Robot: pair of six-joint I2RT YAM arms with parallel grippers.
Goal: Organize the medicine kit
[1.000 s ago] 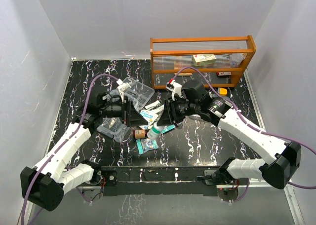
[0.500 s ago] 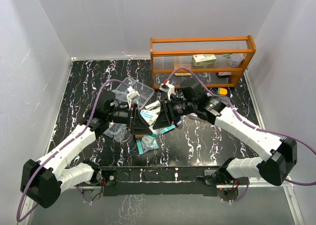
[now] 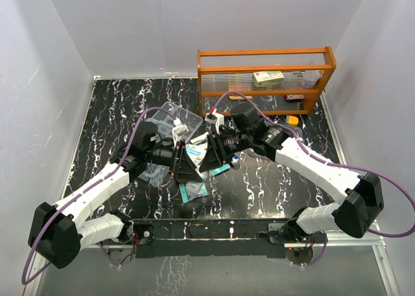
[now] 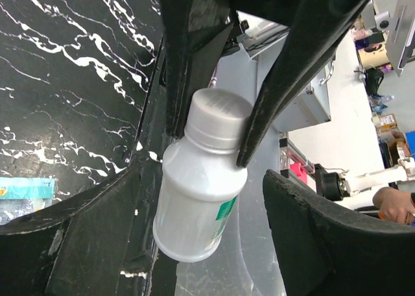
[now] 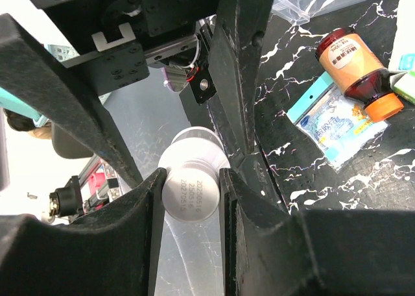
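Change since a second ago: the white medicine bottle [image 4: 198, 202] is still held up in the right hand. It is now up between the two hands, which have drawn together at the middle.
Left arm: reaches further in toward the centre than it did.
Right hand [image 5: 192, 182]: clenched on the bottle's silver cap, with a finger pressed to each side.
Left hand [image 4: 211, 179]: open but closing, its fingers straddling the bottle's body. Both fingers stand apart from the body.
Unmoved: the clear kit box [image 3: 176, 117] behind the hands, the clear insert tray [image 3: 148, 172] beside the left arm, the teal packet [image 3: 193, 191] just in front of the hands, and the orange rack [image 3: 266, 75] at the back.
Partly hidden from above: the white bottle, below the crossed black fingers.
Brown bottle [image 5: 353, 62]: has an orange cap and lies on the counter beside the teal packet. It shows only from the right wrist.
Hard to make out: the white bottle's label beyond a patch of green, the digits stamped on its cap, and the boxes behind the rack's ribbed panel.
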